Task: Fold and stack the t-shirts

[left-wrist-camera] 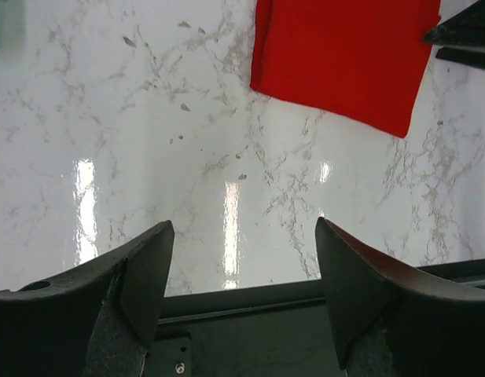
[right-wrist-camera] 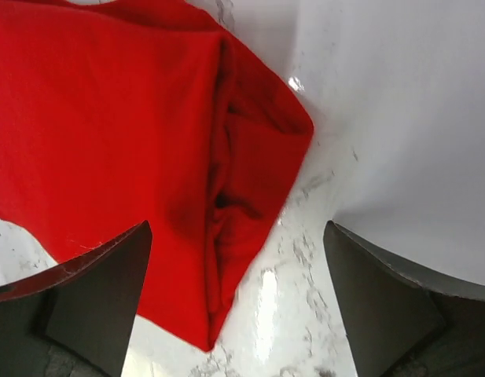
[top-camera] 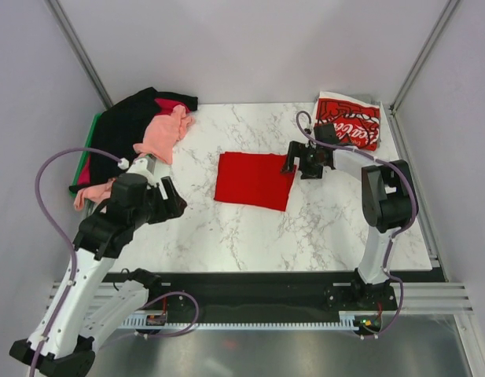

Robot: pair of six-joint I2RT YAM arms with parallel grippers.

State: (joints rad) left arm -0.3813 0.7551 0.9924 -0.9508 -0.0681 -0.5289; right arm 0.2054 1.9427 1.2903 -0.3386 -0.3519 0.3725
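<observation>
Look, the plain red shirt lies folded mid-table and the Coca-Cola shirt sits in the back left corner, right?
Not quite. The top view shows the Coca-Cola shirt in the back right corner, not the left. The plain red shirt does lie folded mid-table.

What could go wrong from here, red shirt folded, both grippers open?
1. The right gripper stands open at the right edge of the folded red shirt, where the layers look bunched. Pinching only the top layer could undo the fold on lifting.
2. The salmon-pink shirt drapes over the black shirt, so the left gripper may drag up both.
3. The Coca-Cola shirt lies at the far right corner of the table. A stack there might land askew.
</observation>
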